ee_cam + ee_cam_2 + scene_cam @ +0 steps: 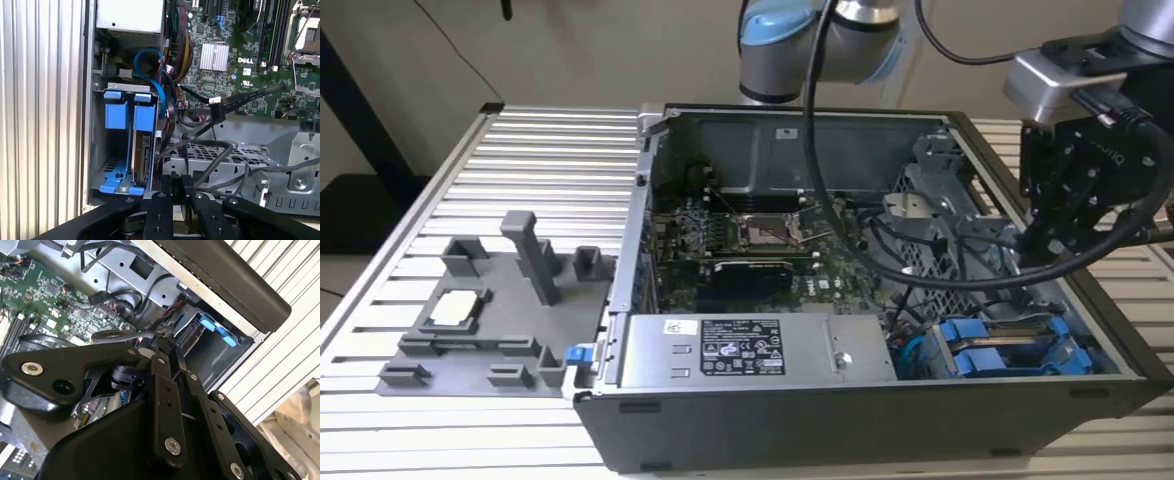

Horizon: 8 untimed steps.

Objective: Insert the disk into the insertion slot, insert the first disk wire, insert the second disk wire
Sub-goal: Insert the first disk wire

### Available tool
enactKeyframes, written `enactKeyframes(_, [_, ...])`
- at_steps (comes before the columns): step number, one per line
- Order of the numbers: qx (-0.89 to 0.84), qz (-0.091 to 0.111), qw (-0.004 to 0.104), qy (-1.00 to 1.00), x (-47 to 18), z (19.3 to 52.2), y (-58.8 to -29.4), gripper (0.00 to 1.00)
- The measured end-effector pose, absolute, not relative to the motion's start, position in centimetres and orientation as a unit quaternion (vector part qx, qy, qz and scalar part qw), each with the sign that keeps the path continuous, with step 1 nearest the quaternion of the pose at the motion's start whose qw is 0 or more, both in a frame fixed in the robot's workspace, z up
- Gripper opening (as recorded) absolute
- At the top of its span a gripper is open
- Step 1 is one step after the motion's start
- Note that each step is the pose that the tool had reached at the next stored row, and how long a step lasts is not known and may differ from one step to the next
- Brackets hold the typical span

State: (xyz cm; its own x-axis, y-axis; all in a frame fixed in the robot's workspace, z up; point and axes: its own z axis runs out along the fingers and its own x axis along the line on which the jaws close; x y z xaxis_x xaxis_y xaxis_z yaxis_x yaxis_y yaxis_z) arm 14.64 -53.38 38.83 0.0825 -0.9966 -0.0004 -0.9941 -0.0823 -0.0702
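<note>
First wrist view: your gripper (177, 177), fingers clenched together, hangs near the disk (142, 155) seated in the drive bay (97, 150) at the computer case (90, 50) corner.

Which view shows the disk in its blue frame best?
The first wrist view: the disk sits in its bay slot, edge and blue frame plain. The exterior view gives its blue top from afar; the second wrist view, a blue tab.

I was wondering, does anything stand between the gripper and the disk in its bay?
Nothing visible does. In the first wrist view the disk sits in its bay facing the gripper; black cables hang beside the bay, not across it.
</note>
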Motion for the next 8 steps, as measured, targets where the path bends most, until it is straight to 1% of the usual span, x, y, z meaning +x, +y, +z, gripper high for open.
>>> enactKeyframes(8, [-0.736, 0.005, -0.003, 0.677, 16.2, 38.7, -53.8, 0.19])
